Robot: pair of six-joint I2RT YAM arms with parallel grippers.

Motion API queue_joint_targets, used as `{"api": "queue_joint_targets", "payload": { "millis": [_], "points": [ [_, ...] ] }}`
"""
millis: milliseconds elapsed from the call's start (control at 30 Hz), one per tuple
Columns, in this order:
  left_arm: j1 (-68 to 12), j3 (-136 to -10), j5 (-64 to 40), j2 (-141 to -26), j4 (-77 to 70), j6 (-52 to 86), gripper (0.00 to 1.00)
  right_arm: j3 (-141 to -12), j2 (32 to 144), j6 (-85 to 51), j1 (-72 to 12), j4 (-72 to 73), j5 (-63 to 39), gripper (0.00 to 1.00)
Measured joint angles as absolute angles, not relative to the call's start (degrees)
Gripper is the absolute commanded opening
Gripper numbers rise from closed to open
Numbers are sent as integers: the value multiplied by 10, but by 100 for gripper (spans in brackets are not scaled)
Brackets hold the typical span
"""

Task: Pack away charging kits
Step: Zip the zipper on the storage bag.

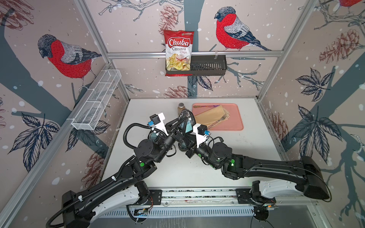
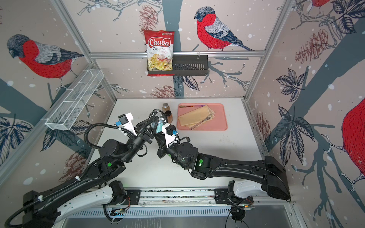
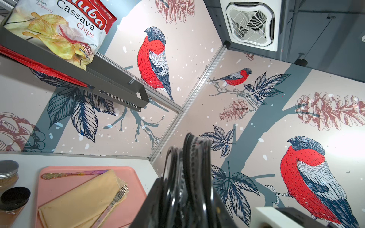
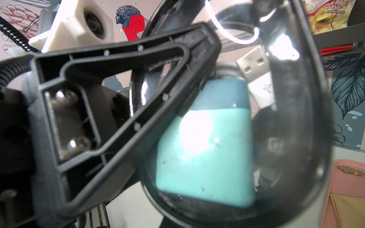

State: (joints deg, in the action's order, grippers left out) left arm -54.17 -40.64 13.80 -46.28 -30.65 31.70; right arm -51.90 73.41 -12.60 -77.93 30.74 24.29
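Note:
My left gripper (image 1: 177, 124) is shut on a clear, black-rimmed oval case (image 1: 187, 118), held on edge above the middle of the table. In the left wrist view the case's rim (image 3: 190, 173) stands up between the fingers. A teal cube charger (image 4: 207, 148) and a white cable's USB plug (image 4: 254, 65) lie inside the case. My right gripper (image 1: 184, 136) is at the case's near edge; its jaws are hidden under its wrist, and what they touch is hidden. A left finger (image 4: 138, 88) crosses the right wrist view. Another case (image 1: 153, 136) lies under the left arm.
Two brown spice jars (image 2: 165, 106) (image 2: 169, 116) stand just behind the held case. A pink tray (image 1: 238, 120) at the back right carries a folded napkin, fork and knife. A black wall basket (image 1: 209, 66) holds a chips bag. A white wire basket (image 1: 96, 102) hangs on the left wall.

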Motion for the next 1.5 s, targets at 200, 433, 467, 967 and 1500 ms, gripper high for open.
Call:
{"api": "queue_joint_targets", "payload": {
  "millis": [200, 433, 467, 967, 1500],
  "points": [
    [-542, -399, 148, -452, -301, 318, 0, -512, 734, -135, -778, 307, 243, 0],
    [-542, -376, 153, -420, -284, 331, 0, -476, 707, -149, -760, 298, 248, 0],
    [-542, -374, 150, -415, -282, 332, 0, -474, 704, -149, -760, 296, 248, 0],
    [-542, -320, 79, -343, -296, 373, 0, -492, 674, -115, -785, 232, 272, 0],
    [-542, -285, 29, -315, -370, 373, 41, -568, 699, -56, -852, 182, 367, 0]
  ]
}}
